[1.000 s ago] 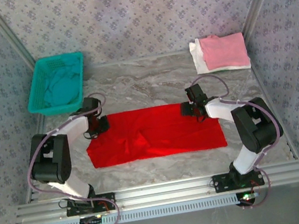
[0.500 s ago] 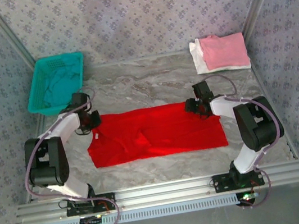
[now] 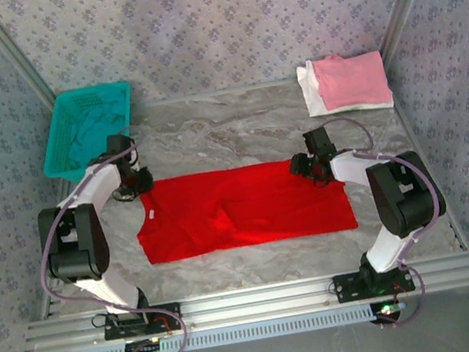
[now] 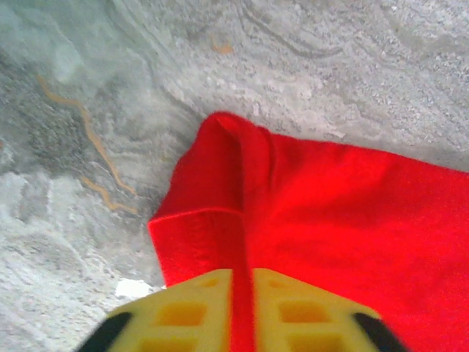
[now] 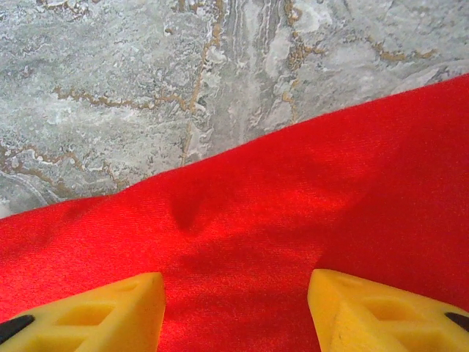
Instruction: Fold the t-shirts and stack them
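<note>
I had the left gripper (image 4: 242, 287) opening, empty, just above the red t-shirt (image 3: 249, 214) sleeve corner, the right gripper (image 5: 236, 293) spread open over the opposite edge.

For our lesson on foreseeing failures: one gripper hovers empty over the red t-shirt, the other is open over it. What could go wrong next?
1. The left gripper pinches just a narrow fold of the red t-shirt at its corner, so the cloth may slip out on lifting.
2. The right gripper stands open over the cloth, so a pull from one side alone could skew the shirt.
</note>
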You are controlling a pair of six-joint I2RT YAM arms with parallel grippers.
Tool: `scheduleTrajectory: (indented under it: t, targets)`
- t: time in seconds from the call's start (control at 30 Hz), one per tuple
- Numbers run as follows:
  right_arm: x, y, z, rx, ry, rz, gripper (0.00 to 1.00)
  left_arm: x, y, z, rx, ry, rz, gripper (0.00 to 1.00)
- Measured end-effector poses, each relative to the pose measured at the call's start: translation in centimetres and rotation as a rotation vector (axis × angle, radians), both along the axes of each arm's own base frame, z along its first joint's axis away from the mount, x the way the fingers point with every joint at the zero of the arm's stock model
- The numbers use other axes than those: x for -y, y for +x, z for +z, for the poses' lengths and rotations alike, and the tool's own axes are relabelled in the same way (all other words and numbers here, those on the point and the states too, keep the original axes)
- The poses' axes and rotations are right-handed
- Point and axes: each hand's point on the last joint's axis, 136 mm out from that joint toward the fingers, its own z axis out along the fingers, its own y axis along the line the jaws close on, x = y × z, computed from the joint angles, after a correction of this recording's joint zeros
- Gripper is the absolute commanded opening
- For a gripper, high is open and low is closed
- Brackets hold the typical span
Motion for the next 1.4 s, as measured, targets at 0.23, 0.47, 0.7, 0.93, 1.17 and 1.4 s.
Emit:
scheduleTrajectory:
  t: [0.23, 0.47, 0.7, 0.93, 1.17, 1.4]
  targets:
    - [0.0, 0.0, 0.0, 0.001, 0.006, -0.009, 0.58, -1.3, 0.7, 0.6, 0.000, 0.066, 0.015, 0.27]
    - [0.0, 0.0, 0.0, 0.001, 0.006, -0.009, 0.58, -1.1, -0.7, 1.1, 0.003, 0.081, 0.035, 0.32]
    - [0.0, 0.1, 0.1, 0.009, 0.007, -0.008, 0.59, 6.1, -8.7, 3.4, 0.095, -0.076, -0.059, 0.38]
    - [0.0, 0.1, 0.1, 0.013, 0.006, -0.004, 0.59, 10.7, -15.6, 0.2, -0.060, -0.167, -0.083, 0.38]
    - [-0.2, 0.0, 0.1, 0.014, 0.000, 0.007, 0.59, 11.9, -19.2, -2.2, -0.171, -0.192, -0.044, 0.37]
    - [-0.2, 0.0, 0.1, 0.015, -0.003, 0.008, 0.59, 12.1, -20.8, -3.6, -0.229, -0.198, -0.012, 0.37]
